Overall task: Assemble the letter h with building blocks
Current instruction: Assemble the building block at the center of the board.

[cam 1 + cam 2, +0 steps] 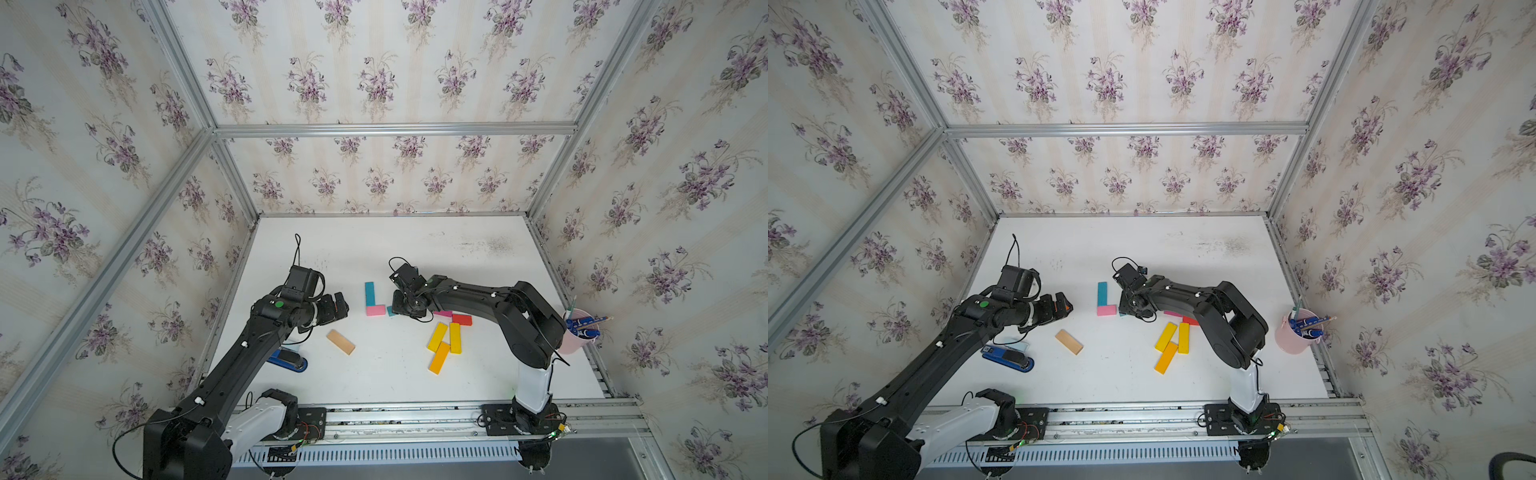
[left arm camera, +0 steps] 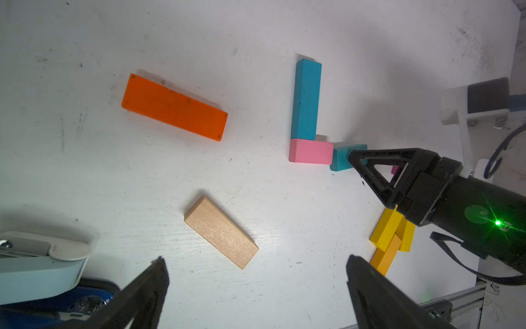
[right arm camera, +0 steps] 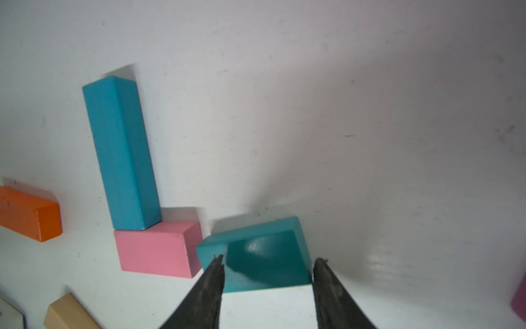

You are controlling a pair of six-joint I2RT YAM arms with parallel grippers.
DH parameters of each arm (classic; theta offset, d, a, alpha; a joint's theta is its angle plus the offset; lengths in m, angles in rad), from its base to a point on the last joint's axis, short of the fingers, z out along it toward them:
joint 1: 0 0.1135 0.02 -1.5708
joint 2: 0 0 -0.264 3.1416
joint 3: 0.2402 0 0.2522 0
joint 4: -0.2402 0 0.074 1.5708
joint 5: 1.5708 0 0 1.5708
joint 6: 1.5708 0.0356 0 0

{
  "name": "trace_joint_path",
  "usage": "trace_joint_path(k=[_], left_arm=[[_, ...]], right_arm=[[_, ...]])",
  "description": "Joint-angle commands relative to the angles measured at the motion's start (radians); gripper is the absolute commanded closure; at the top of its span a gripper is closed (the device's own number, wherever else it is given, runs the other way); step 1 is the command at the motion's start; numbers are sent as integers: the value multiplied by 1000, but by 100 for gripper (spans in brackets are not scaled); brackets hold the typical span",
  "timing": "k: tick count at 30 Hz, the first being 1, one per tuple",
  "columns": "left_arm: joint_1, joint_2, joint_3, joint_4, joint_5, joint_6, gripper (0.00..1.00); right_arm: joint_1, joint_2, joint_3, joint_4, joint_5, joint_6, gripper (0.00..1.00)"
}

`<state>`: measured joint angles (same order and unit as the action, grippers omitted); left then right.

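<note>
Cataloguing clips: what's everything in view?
long teal wooden block: 1, teal, L's stem
pink wooden block: 1, pink, L's foot
short teal wooden block: 1, teal, beside pink
orange wooden block: 1, orange, beside L
tan wooden block: 1, tan, alone
yellow wooden blocks: 3, yellow shades, clustered
magenta wooden block: 1, magenta, partly under right arm
red wooden block: 1, red, beside magenta
blue stapler: 1, blue, by left arm
pink pen cup: 1, pink, right edge
left tool: 1, black, open
right tool: 1, black, gripping short teal block
</note>
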<state>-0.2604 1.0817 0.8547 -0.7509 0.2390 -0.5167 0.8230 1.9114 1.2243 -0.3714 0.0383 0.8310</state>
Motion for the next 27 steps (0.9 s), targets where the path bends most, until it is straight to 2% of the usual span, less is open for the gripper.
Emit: trace_joint_path(k=[1,22,27], left_arm=[[0,5,11,21,11,7,0],[1,14,14,22,20,5,0],[0,14,13,21,19,7,0]], right_arm=[[2,-15,-3,-4,14,-1,48],[22,-14,11,-21,33,-3,48],[-4,-7,29,-34,49,-13,45]])
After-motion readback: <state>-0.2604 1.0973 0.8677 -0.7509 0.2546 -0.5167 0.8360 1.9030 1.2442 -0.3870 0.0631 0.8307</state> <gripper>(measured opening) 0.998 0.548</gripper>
